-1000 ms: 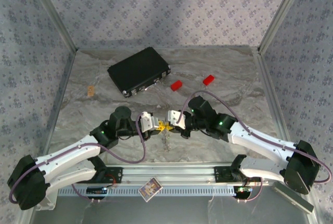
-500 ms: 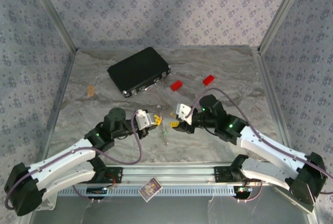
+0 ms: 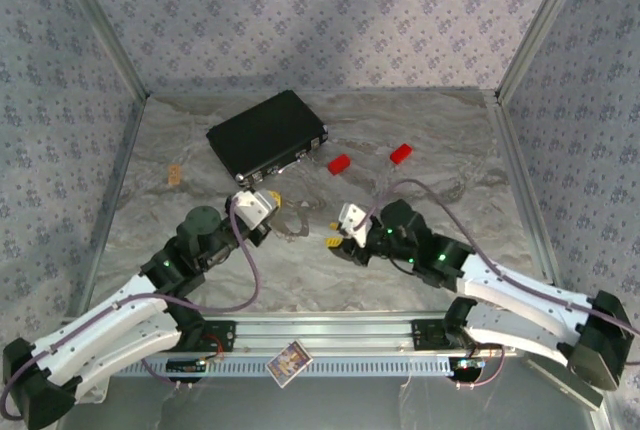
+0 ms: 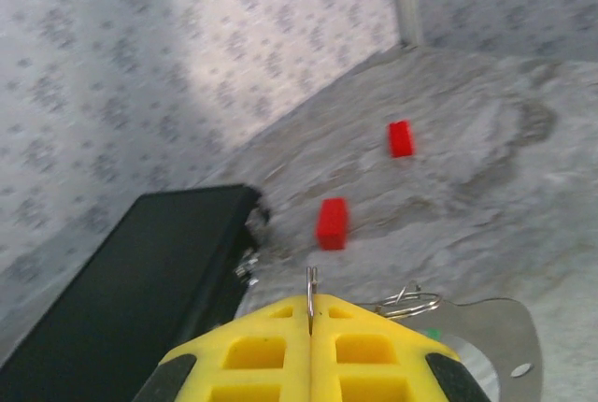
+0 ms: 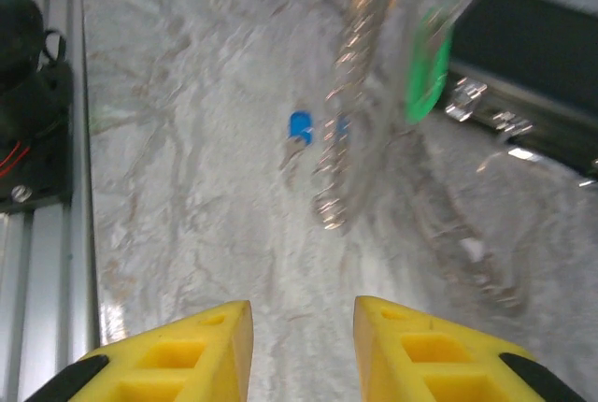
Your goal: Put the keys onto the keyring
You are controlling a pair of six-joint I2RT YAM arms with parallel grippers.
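My left gripper [image 3: 271, 202] is shut on the keyring [image 4: 311, 288]; a thin wire loop of it stands up between the closed yellow jaws. A small ring coil [image 4: 408, 303] lies just to the right of them. In the top view the keyring [image 3: 294, 224] trails faintly from that gripper over the table. My right gripper [image 3: 334, 239] stands open and empty a short way to the right. In the right wrist view, ahead of that gripper [image 5: 302, 316], hangs the blurred bead chain [image 5: 340, 154] with the green key head [image 5: 427, 69] and the blue key head [image 5: 299, 124] beside it.
A black rectangular case [image 3: 266, 136] lies just behind the left gripper, close to it [image 4: 121, 294]. Two red blocks [image 3: 339, 163] [image 3: 401, 153] sit behind the middle. A small tan piece [image 3: 175, 175] lies at the left. Patterned walls close the table on three sides.
The right gripper opened, let go and drew back a little. The left gripper, still shut, carried the keyring back and to the left, toward the black case.
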